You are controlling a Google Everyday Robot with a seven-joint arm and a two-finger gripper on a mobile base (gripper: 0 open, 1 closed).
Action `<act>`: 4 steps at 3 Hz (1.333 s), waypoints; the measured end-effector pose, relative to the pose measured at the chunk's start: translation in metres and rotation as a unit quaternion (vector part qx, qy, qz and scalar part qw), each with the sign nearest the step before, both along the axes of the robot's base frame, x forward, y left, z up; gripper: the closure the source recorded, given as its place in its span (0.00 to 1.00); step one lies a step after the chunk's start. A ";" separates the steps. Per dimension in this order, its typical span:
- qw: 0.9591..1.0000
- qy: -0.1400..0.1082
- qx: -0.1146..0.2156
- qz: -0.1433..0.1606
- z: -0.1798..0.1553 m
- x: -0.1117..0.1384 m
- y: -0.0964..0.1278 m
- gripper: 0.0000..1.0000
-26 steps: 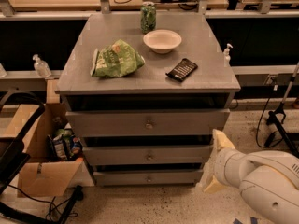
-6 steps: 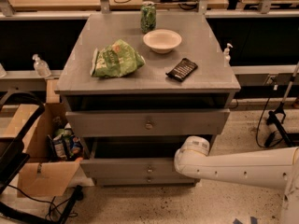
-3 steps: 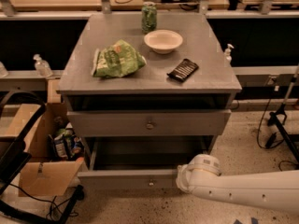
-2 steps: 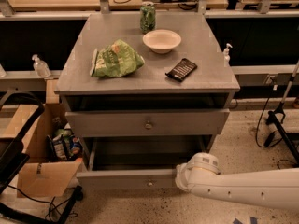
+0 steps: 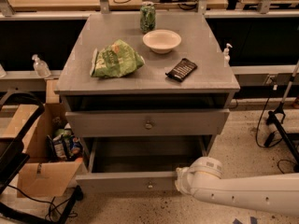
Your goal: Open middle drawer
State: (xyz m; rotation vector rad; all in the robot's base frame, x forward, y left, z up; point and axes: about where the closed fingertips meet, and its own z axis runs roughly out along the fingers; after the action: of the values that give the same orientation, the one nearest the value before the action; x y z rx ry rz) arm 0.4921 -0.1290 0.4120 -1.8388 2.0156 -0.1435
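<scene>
Beneath the upper drawer (image 5: 187, 121), middle drawer (image 5: 117, 182): pulled well out, interior exposed, knob (image 5: 150, 185) centred on its front.
Gripper (image 5: 180, 183): at the right end of the middle drawer's front; grip state cannot be told.
Arm (image 5: 243, 195): white, entering from lower right.
Cabinet top (image 5: 205, 55): green bag (image 5: 114, 59), bowl (image 5: 161, 40), can (image 5: 147, 17), dark packet (image 5: 181, 69).

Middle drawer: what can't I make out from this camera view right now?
- Gripper, at the right end of the middle drawer front: its grip is hidden behind the arm's white wrist.
- Middle drawer's interior: in deep shadow under the top drawer, so contents are unclear.
- Bottom drawer: hidden beneath the open middle drawer.
</scene>
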 end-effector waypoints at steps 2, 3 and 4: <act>1.000 0.001 0.001 0.001 0.001 -0.001 0.000 0.81; 1.000 0.001 0.001 0.001 0.001 -0.001 0.000 0.58; 1.000 0.001 0.001 0.001 0.001 -0.001 0.000 0.34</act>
State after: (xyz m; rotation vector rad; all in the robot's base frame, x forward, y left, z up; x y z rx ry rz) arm 0.4909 -0.1288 0.4134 -1.8397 2.0140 -0.1398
